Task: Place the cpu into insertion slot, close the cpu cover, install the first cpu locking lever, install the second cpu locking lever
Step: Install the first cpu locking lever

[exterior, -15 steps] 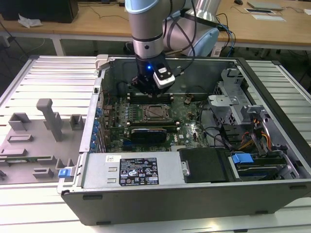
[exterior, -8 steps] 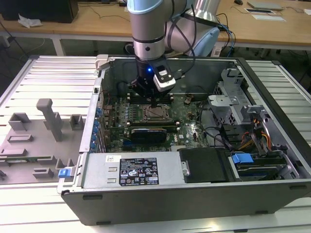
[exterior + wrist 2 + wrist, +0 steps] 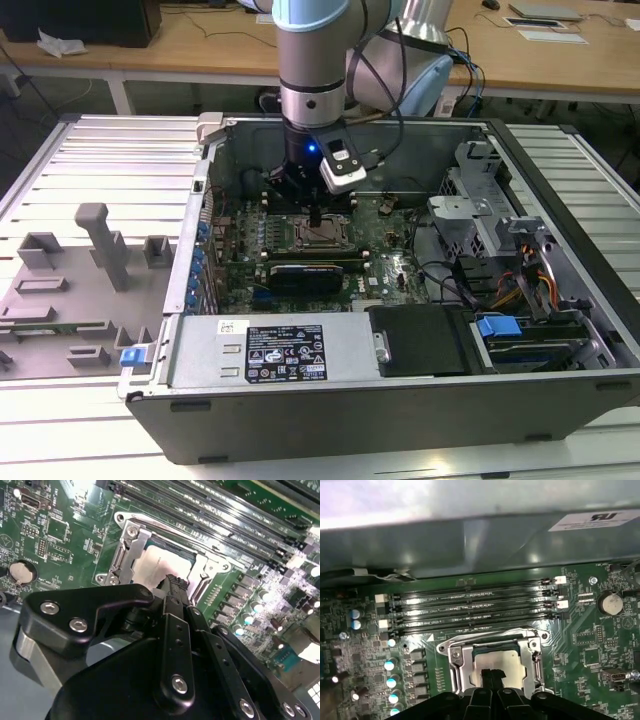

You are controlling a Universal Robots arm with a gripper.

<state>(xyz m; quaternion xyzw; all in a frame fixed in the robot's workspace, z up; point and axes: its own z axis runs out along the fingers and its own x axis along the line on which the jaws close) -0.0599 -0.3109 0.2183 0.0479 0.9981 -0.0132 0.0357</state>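
Seen in the exterior view, from its left to its right: grey moulded fixture tray [image 3: 75,290] on the slatted surface [image 3: 60,180]; open computer case [image 3: 400,380] with green motherboard [image 3: 385,255] inside; drive cage with blue tab [image 3: 497,327] at the far right. Positioned vertically over the board's centre: pincer [image 3: 315,218], fingers drawn narrow, tips together, nothing gripped, tips directly above the insertion slot [image 3: 318,236]. In both wrist views: cpu [image 3: 155,565] [image 3: 502,659] seated flat within the insertion slot [image 3: 170,560] [image 3: 495,662], pale metal top exposed. Cpu cover [image 3: 131,547] [image 3: 460,665] lying down around the chip, framing it. Pincer fingertips [image 3: 174,582] [image 3: 492,676] at the near edge of the cpu; contact cannot be judged. Behind the slot: four parallel memory slots [image 3: 470,611]; beyond them, the case wall [image 3: 480,540].
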